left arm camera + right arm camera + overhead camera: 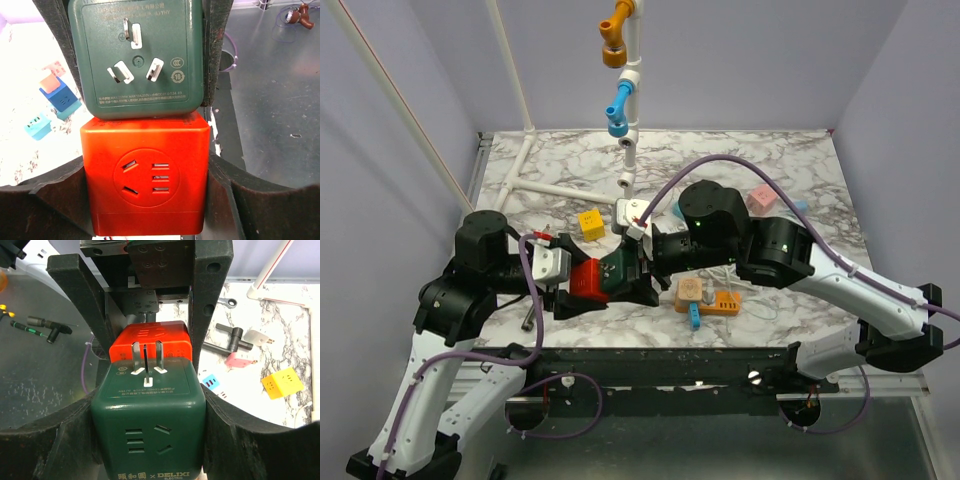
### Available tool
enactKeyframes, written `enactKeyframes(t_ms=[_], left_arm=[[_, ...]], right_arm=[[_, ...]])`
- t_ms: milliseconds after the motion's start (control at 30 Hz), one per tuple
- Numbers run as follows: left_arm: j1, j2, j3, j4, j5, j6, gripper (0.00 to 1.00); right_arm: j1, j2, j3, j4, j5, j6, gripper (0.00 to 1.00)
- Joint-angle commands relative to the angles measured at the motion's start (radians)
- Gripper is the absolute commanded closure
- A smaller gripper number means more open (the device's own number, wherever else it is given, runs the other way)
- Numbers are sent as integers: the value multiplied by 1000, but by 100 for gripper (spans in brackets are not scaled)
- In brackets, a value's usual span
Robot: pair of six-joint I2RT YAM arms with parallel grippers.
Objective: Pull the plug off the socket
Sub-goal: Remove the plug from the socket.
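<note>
**Prongs bare, cube against cube**

Toward the near middle of the table [800,170], my left pincer [145,195] is closed on the red socket cube [145,175]. One finger lies flat against each side, and the cube's round outlet face is turned to my left wrist camera. Right against it sits the green plug cube [148,425], clamped the same way in my right pincer [148,440]. Its three metal prongs [155,69] stand in the open, seated in no outlet. The two cubes meet side to side, and I cannot tell whether they actually touch. Beside them on the right lie an orange strip [720,300] and a small blue plug [694,318]. Farther back are a yellow cube [590,222] and a pink plug [760,200]. Farthest off, a white pipe frame [631,150] rises, carrying blue and orange fittings.
</note>
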Motion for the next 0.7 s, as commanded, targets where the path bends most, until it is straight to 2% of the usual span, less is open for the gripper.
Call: enactKeyframes(t_ms=[0, 133, 233, 367, 500, 667], left_arm=[[6, -7, -28, -177, -154, 34, 100], [6, -5, -19, -143, -151, -17, 100], [6, -11, -19, -143, -147, -34, 100], [6, -49, -80, -93, -158, -85, 100], [6, -77, -137, -35, -141, -132, 100], [6, -62, -119, -3, -124, -165, 100]], right_arm=[[-35, -144, 44, 68, 78, 48, 99], [-35, -128, -22, 114, 71, 51, 99], [-35, -228, -138, 218, 115, 47, 99], [-34, -361, -186, 239, 211, 54, 99], [-35, -459, -276, 330, 193, 95, 99], [-35, -412, -308, 314, 178, 100, 99]])
